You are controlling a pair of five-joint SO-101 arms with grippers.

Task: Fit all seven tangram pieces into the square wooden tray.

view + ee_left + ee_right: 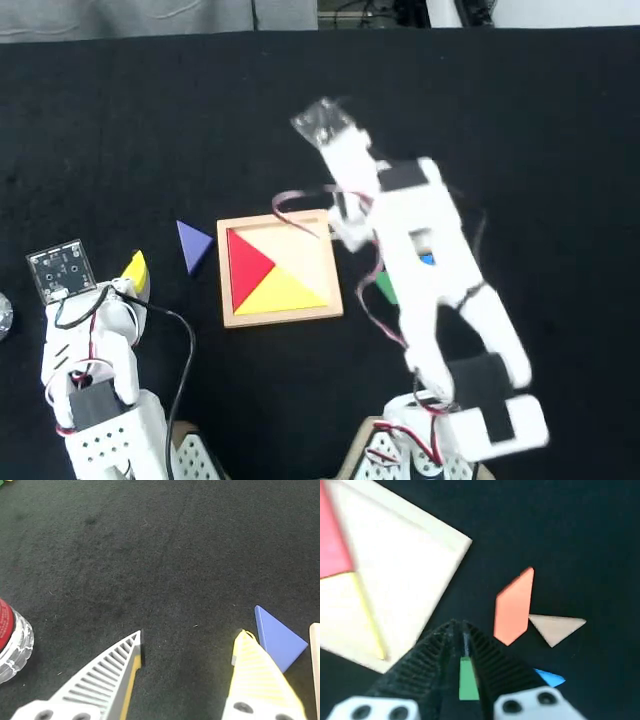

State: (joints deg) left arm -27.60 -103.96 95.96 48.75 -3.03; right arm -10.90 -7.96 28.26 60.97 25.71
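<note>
Wooden tray [283,317] sits mid-worktop [520,120], with the red triangle [247,262] and yellow triangle [282,290] seated and its far right half free. Your right claw [461,626] hangs by the tray's corner, pinched to the tips and gripping nothing. It is likely staged for the orange parallelogram [514,607] or tan triangle [555,627], both clear of the rim. Your left claw [190,632] gapes wide and empty beside the violet triangle [277,640], with open room around.
</note>
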